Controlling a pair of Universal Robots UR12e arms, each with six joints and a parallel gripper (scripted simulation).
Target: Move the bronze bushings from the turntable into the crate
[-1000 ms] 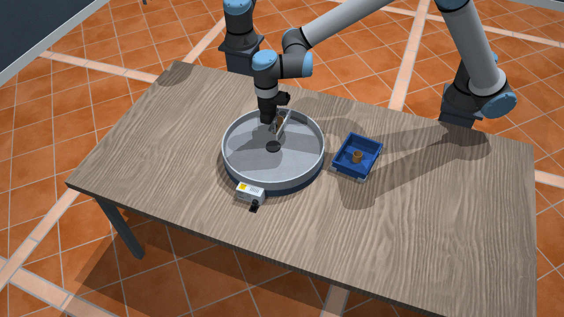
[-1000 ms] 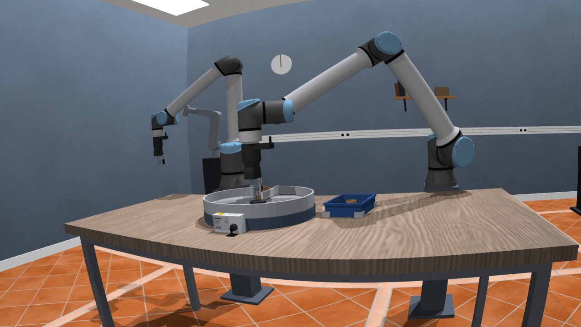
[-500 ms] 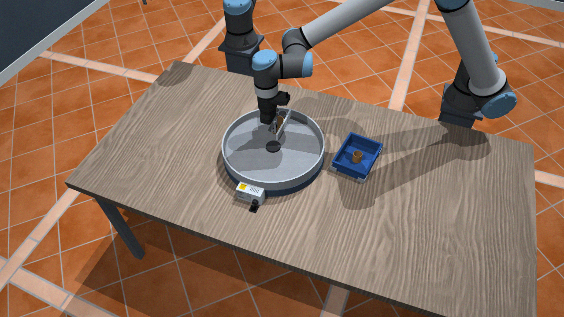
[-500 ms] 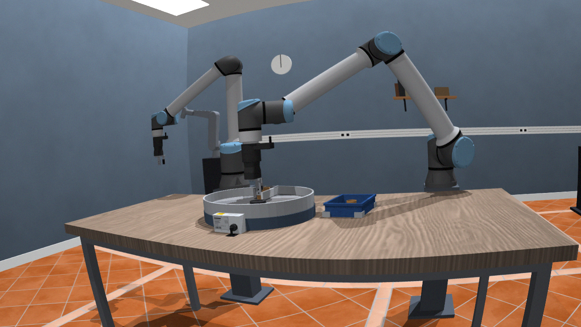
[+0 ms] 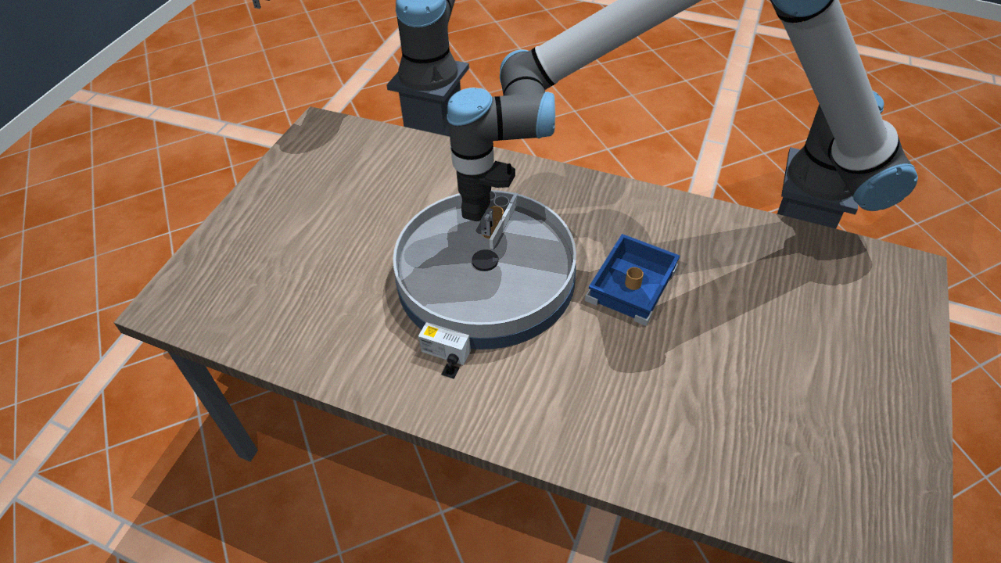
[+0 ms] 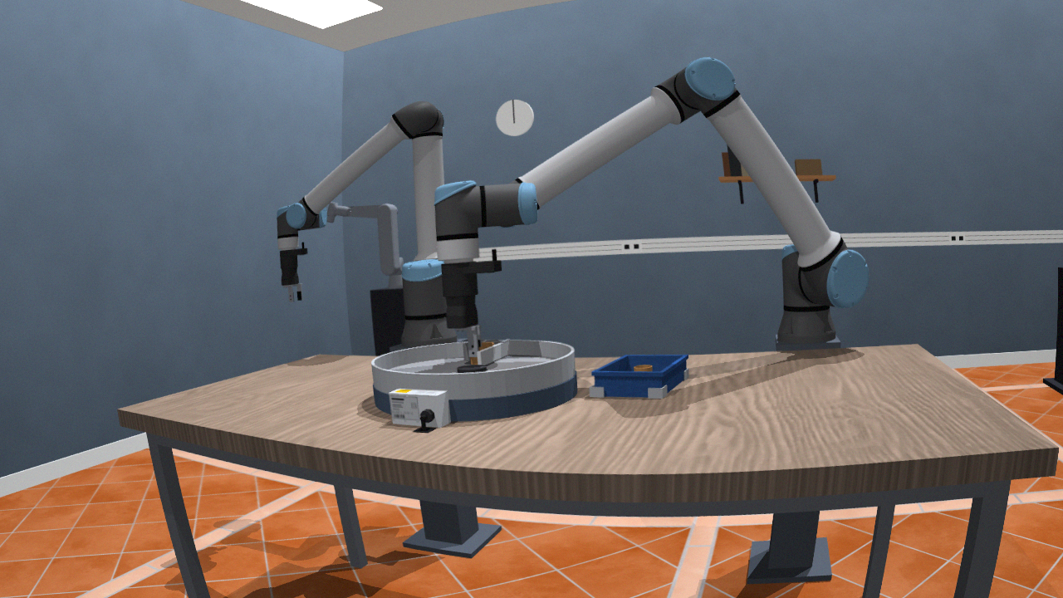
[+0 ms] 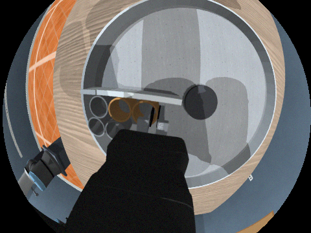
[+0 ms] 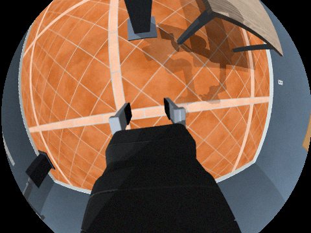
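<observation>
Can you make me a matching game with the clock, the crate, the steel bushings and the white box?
Things:
1. clock
2. crate
3. steel bushings
4. white box

Matches:
A. grey rings standing inside the turntable
B. has a yellow label, beside the turntable's outside
C. round and hanging up high
D. blue, with one bronze bushing inside

Right pairs: 1-C, 2-D, 3-A, 4-B
</observation>
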